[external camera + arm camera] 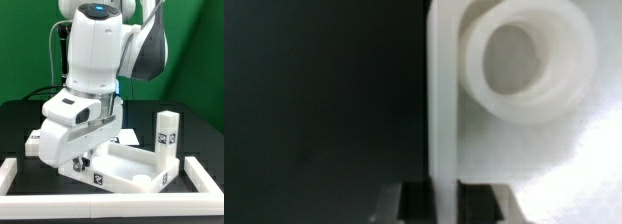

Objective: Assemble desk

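Observation:
The white tray-like tabletop point(130, 178) lies on the black table in the middle of the exterior view, with tags on its front rim. One white leg point(167, 140) stands upright at its right corner. My gripper point(85, 158) is down at the tray's left end. In the wrist view the gripper point(445, 206) has its dark fingers point(407, 203) either side of the tabletop's thin white wall point(445, 100) and is shut on it. A round socket point(518, 60) shows on the tabletop beside that wall. The other legs are hidden.
White border rails run along the exterior view's left point(10, 175), right point(205, 172) and front point(110, 205). A white block point(33, 142) shows partly behind the arm on the left. The arm's bulk point(95, 60) hides the back of the table.

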{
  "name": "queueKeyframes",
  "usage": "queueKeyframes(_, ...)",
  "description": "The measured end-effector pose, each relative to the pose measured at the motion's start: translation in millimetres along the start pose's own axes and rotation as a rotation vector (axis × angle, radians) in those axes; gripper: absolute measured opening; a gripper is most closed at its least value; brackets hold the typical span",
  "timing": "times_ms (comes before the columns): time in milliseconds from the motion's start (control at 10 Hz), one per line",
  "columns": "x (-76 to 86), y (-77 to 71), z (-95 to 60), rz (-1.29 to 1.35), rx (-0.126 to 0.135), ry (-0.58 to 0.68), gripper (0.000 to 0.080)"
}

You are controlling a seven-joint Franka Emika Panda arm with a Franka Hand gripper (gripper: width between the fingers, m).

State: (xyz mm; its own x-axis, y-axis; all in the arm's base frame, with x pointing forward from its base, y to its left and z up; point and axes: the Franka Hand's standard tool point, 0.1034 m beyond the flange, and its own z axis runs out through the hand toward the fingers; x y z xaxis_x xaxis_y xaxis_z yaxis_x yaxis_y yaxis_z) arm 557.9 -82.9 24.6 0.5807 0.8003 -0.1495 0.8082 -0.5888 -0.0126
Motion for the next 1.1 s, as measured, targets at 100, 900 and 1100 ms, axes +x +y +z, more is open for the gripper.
queueKeyframes(100,-0.9,2.0,-0.1,-0.075,-0.004,-0.006,0.0054)
queueKeyframes(900,73.8,27.1,-17.9,-0.641,-0.110,-0.024,0.0054)
queueKeyframes(1100,68.9,28.8,-16.2,-0.659,-0.109,-0.035,0.0054)
